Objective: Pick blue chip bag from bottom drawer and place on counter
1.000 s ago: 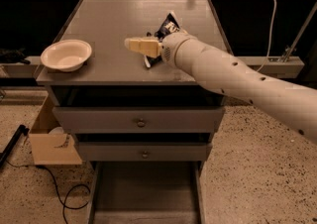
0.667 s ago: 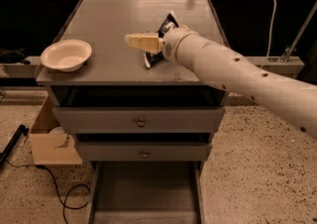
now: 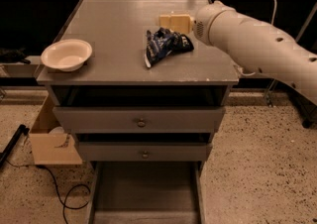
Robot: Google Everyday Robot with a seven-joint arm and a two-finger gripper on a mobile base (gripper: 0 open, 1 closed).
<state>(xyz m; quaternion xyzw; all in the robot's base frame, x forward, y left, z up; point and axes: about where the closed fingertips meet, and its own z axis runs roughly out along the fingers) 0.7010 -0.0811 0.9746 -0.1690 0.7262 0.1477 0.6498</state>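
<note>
Far left of the tan gripper, a shallow round white bowl sits at the left edge of the flat grey bench, bare top between them. A crinkly dark-blue chip bag lies just in front of the gripper, apart from it. The gripper holds nothing; its opening cannot be told. Well below, the grey bottom drawer stands open.

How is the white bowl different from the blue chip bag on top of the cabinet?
The bowl is pale cream; the blue chip bag is dark navy with white lettering. The bowl is round and smooth; the bag is crumpled. The bowl sits at the front left corner of the counter; the bag lies right of the middle, with the gripper close behind it. Both rest on the counter.
</note>
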